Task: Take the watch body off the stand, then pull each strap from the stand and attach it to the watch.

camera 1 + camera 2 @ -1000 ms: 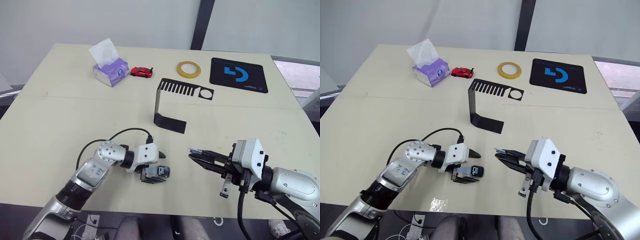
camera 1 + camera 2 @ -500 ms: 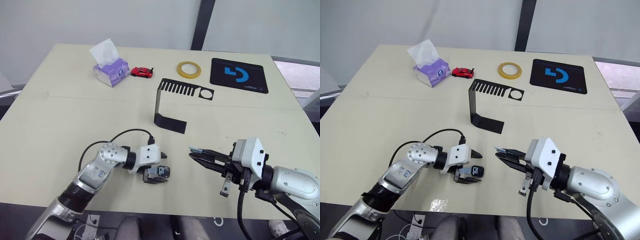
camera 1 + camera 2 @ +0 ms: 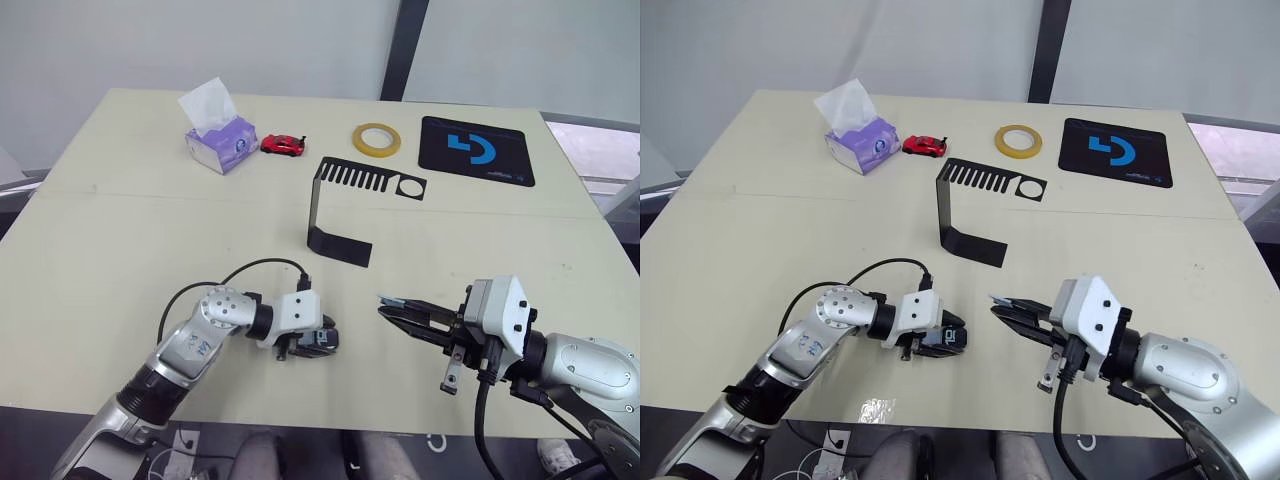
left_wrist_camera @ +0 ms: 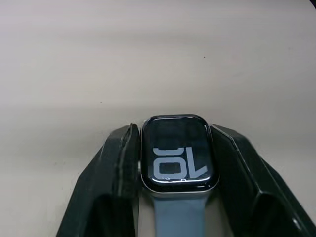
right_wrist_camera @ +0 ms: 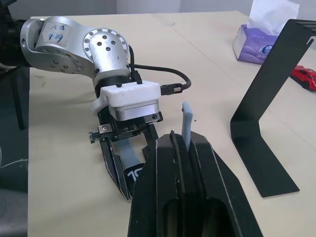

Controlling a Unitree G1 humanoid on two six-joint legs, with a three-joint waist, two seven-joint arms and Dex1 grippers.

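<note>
The watch body (image 4: 178,152) sits low over the near part of the table (image 3: 120,240), clamped between the two black fingers of the left gripper (image 4: 175,163), whose jaws press on its two long sides. Its black screen faces up toward the wrist camera and shows pale digits. One pale blue-grey strap (image 4: 178,217) is already joined to the end of the body nearest the wrist and runs back between the fingers; its far end is cut off by the edge of the left wrist view. From the head views the watch is little more than a dark patch at the fingertips (image 3: 952,338), and whether it touches the table cannot be told.

The second strap (image 5: 187,128) is held by the right gripper (image 3: 385,304), its jaws closed tight on it so that only a short end sticks out past the fingertips; the rest is hidden between the fingers. That free end points along the gripper's axis toward the left gripper, the two grippers near each other but apart.

Farther back on the table stands the stand (image 3: 340,205), its slotted top plate bare. Behind it lie a red toy car (image 3: 283,144), a tissue box (image 3: 221,141), a roll of tape (image 3: 377,139) and a black mouse pad (image 3: 476,150).
</note>
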